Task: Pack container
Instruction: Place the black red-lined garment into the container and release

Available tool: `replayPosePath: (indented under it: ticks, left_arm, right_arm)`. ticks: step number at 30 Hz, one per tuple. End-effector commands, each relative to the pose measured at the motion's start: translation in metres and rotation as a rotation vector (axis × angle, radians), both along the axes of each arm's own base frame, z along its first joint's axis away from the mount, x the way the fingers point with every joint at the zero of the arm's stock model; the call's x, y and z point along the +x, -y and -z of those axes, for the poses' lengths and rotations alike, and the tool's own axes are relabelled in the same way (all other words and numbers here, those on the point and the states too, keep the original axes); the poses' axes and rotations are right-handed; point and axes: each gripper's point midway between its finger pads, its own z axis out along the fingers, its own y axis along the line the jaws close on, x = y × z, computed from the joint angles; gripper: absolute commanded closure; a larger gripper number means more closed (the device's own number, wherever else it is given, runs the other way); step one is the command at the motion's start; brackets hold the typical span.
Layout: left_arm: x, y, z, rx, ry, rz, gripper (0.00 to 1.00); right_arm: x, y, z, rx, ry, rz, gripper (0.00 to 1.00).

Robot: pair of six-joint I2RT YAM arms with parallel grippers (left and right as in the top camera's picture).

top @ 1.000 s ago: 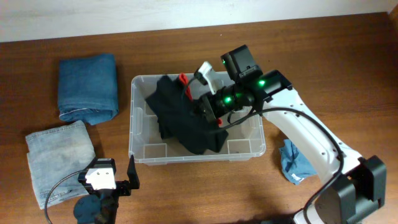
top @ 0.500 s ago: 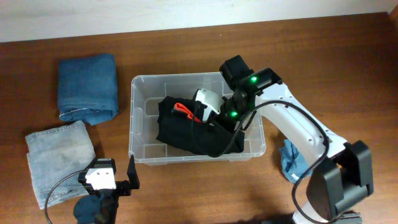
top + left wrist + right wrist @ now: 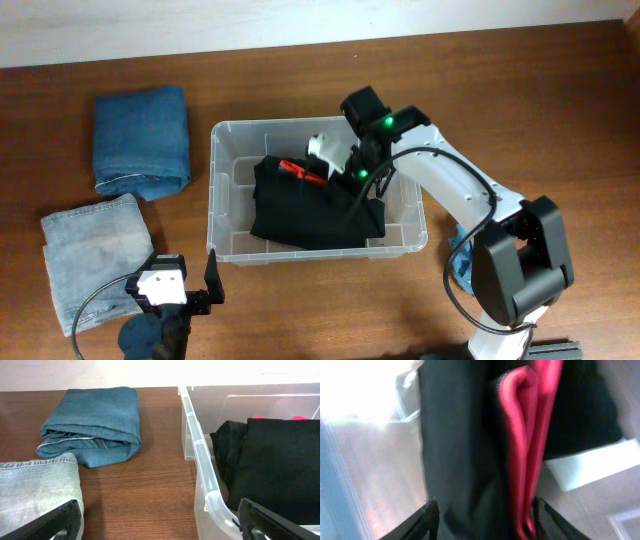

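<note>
The container (image 3: 215, 190) is a clear plastic tub in the middle of the table; its near rim (image 3: 200, 445) shows in the left wrist view. A black garment (image 3: 310, 210) with a red lining (image 3: 300, 171) lies inside it. My right gripper (image 3: 333, 168) reaches into the tub's back right part. In its wrist view the right gripper (image 3: 484, 510) has its jaws apart, loose around the black garment (image 3: 460, 435) and the red fold (image 3: 530, 435). My left gripper (image 3: 190, 290) stands open near the front edge, left of the tub, nothing between its fingers (image 3: 65, 515).
Folded dark blue jeans (image 3: 142, 140) lie at the back left, and they show again (image 3: 95, 425) in the left wrist view. Folded light denim (image 3: 95, 255) lies front left, beside my left gripper. A crumpled blue cloth (image 3: 468, 262) sits right of the tub under the right arm.
My right gripper has come down into the tub with the black garment, which now lies flatter. Its jaws, shut before, now stand apart. The left arm has not moved.
</note>
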Motion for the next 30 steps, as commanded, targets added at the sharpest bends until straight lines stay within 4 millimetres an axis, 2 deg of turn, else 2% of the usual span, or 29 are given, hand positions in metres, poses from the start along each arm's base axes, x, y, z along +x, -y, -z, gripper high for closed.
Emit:
replayPosePath:
  ticks: [1,5,6,8,9,10,11,12,15,17,20,22,25,27,30]
  left_arm:
    - [0.000,0.000,0.006,0.014,-0.011,0.006,0.00]
    - [0.000,0.000,0.006,0.014,-0.011,0.006,0.00]
    - [0.000,0.000,0.006,0.014,-0.011,0.006,0.00]
    - [0.000,0.000,0.006,0.014,-0.011,0.006,0.00]
    - [0.000,0.000,0.006,0.014,-0.011,0.006,0.00]
    - [0.000,0.000,0.006,0.014,-0.011,0.006,0.00]
    - [0.000,0.000,0.006,0.014,-0.011,0.006,0.00]
    - [0.000,0.000,0.006,0.014,-0.011,0.006,0.00]
    - [0.000,0.000,0.006,0.014,-0.011,0.006,0.00]
    - [0.000,0.000,0.006,0.014,-0.011,0.006,0.00]
    - [0.000,0.000,0.006,0.014,-0.011,0.006,0.00]
    - [0.000,0.000,0.006,0.014,-0.011,0.006,0.00]
    - [0.000,0.000,0.006,0.014,-0.011,0.006,0.00]
    - [0.000,0.000,0.006,0.014,-0.011,0.006,0.00]
    - [0.000,0.000,0.006,0.014,-0.011,0.006,0.00]
  right_arm:
    - [0.037,0.002,-0.045,-0.033,0.131,0.139,0.42]
    - [0.066,0.010,-0.087,-0.053,0.217,0.316,0.41]
    - [0.068,0.011,-0.095,-0.048,0.220,0.345,0.42]
    - [0.061,0.004,-0.105,-0.010,0.191,0.323,0.45]
    - [0.045,-0.008,-0.107,0.041,0.119,0.281,0.69]
    - [0.036,-0.013,-0.106,0.054,0.083,0.264,0.81]
    - [0.028,-0.015,-0.101,0.049,0.048,0.251,0.94]
    - [0.018,-0.018,-0.093,0.030,-0.001,0.257,0.96]
    - [-0.005,-0.025,-0.069,-0.018,-0.097,0.265,0.96]
    - [-0.028,-0.033,-0.037,-0.071,-0.141,0.220,0.96]
    - [-0.037,-0.033,0.001,-0.123,-0.129,0.218,0.94]
    - [-0.026,-0.022,0.023,-0.180,-0.087,0.316,0.94]
    - [0.006,-0.001,0.042,-0.223,0.017,0.490,0.96]
    - [0.030,0.007,0.046,-0.186,0.081,0.570,0.96]
    - [0.047,0.010,0.041,-0.133,0.108,0.612,0.96]
